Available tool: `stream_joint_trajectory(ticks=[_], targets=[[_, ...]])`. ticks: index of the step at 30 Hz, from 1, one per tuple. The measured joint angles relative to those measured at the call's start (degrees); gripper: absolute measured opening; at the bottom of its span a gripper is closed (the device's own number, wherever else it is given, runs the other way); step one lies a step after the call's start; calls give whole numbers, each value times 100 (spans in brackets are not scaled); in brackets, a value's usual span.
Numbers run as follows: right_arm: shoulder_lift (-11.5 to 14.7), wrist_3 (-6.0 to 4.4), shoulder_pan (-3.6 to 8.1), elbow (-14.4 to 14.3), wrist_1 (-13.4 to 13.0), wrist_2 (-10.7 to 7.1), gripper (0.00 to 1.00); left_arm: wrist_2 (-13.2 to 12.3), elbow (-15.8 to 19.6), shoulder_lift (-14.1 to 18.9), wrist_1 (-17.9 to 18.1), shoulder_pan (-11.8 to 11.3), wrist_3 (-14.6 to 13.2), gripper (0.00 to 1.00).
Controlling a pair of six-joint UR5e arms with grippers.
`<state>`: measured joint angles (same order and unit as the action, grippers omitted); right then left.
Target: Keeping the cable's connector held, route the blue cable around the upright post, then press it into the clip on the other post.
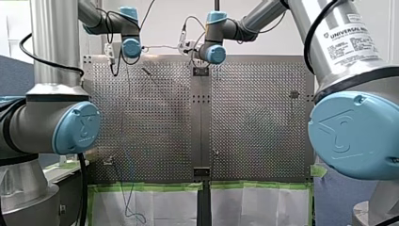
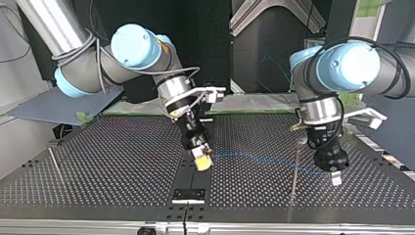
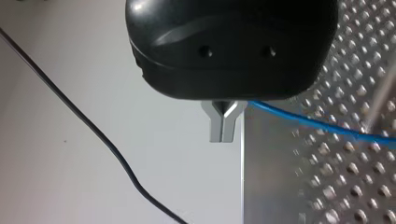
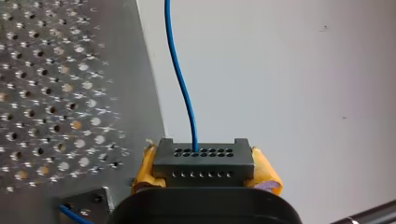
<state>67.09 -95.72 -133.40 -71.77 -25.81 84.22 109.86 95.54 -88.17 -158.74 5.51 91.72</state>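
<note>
right claw [image 4: 204, 169] — clamped on connector [image 4: 204, 155] | left claw [image 3: 223, 126] — pinched shut on blue cable [image 3: 303, 122]

Cable [image 2: 254, 158] over table [image 2: 98, 161]; post [image 2: 295, 172] near it.

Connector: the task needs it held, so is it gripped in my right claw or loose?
Gripped. The right wrist view shows the connector squeezed between the yellow pads of my right claw, blue cable leaving it.

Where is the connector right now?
The connector is clamped between my right gripper's yellow pads, over the table's middle seam at the top view's centre, with the cable leading toward my left gripper.
</note>
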Motion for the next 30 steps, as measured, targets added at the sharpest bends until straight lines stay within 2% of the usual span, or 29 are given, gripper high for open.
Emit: stream_joint_trajectory(ticks=[18, 26, 30], targets=[[-555, 13, 5, 122, -218, -131, 0, -1001, -242, -711, 9, -979, 138, 0], [-723, 21, 4, 172, -299, -140, 0, -1495, -357, -1096, 3, -995, 145, 0], [-791, 44, 9, 174, -302, -130, 0, -1529, -361, -1236, 3, -991, 148, 0]])
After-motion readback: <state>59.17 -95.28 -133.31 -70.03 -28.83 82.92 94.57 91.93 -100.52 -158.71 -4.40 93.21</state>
